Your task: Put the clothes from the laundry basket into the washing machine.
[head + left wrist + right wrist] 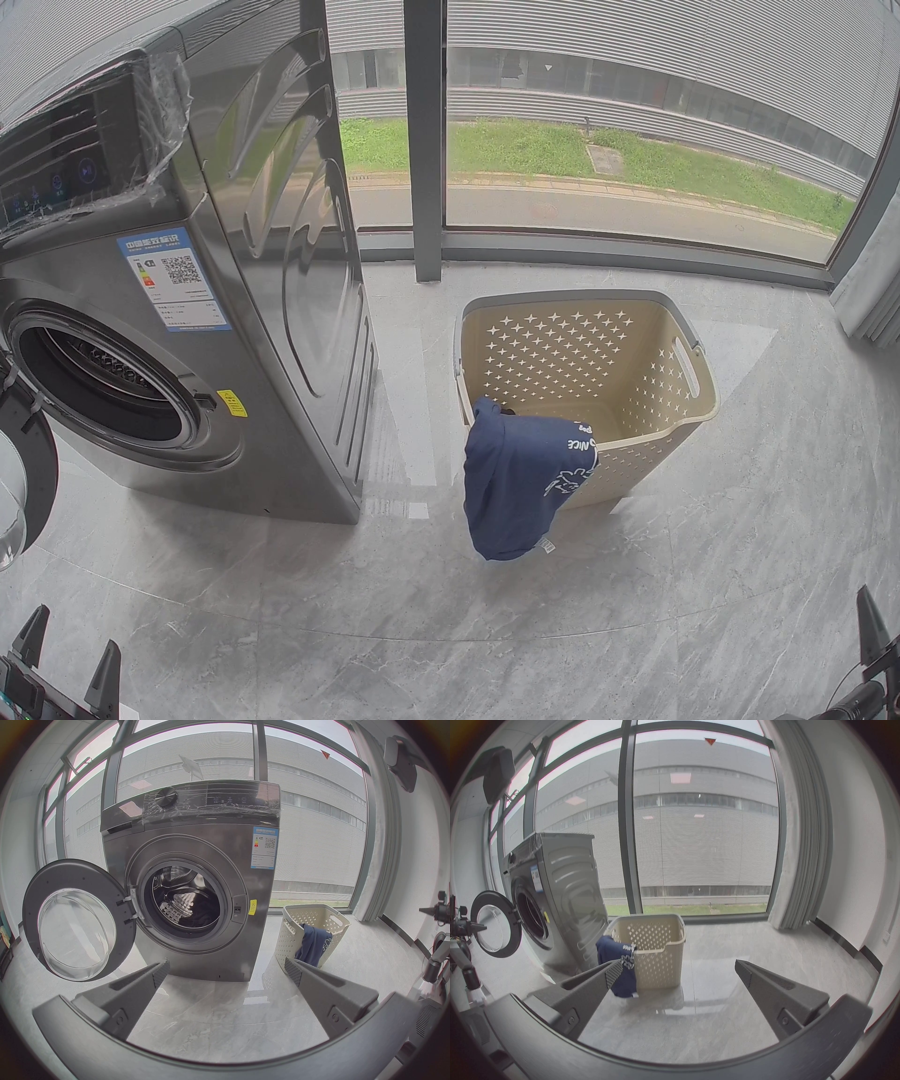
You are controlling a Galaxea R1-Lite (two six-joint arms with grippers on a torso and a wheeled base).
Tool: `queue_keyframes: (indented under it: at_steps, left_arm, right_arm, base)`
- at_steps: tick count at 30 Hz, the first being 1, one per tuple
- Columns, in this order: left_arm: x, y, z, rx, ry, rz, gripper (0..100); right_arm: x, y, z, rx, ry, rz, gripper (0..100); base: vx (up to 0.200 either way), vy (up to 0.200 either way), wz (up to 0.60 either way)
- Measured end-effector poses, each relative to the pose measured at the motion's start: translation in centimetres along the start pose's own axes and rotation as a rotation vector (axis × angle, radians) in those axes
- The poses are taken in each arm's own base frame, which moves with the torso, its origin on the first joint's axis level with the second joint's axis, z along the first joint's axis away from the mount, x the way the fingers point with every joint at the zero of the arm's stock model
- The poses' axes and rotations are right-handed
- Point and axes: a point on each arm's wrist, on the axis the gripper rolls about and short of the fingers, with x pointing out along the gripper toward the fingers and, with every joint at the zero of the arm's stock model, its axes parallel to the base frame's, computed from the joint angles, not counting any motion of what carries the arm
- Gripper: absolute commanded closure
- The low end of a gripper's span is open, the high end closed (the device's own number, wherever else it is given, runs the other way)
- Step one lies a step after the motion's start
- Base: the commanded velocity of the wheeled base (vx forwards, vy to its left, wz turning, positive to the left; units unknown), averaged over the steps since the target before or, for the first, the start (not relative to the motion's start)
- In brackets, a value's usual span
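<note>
Left gripper (pixel 225 963) and right gripper (pixel 677 964) stand spread and empty — a blue garment (pixel 516 487) hangs over the basket (pixel 562 356) rim, beside the open washer (pixel 281 309).

Daylight through the window (pixel 637 122); sheen on floor (pixel 403 403).

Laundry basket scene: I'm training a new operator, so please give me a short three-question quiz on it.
1. True or false: the washing machine has its door swung open.
2. Where is the navy garment? A) flat on the floor B) draped over the rim of the laundry basket C) on top of the washer
3. Fill in: the left gripper and the right gripper are both ____ and hold nothing.

Key: 1 true; 2 B; 3 open.
</note>
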Motion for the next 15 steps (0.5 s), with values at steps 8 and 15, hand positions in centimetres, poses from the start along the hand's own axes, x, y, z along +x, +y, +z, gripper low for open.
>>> queue_keyframes:
  at_steps: [8,15]
  left_arm:
    - [0.0,0.0,0.0,0.002,0.000,-0.001,0]
    - [0.0,0.0,0.0,0.002,0.000,-0.001,0]
  right_arm:
    - [1.6,0.3,3.0,0.000,0.068,0.095,0]
    - [5.8,0.6,4.2,0.020,0.215,0.191,0]
  base:
    - [0.000,0.000,0.00]
    - [0.000,0.000,0.00]
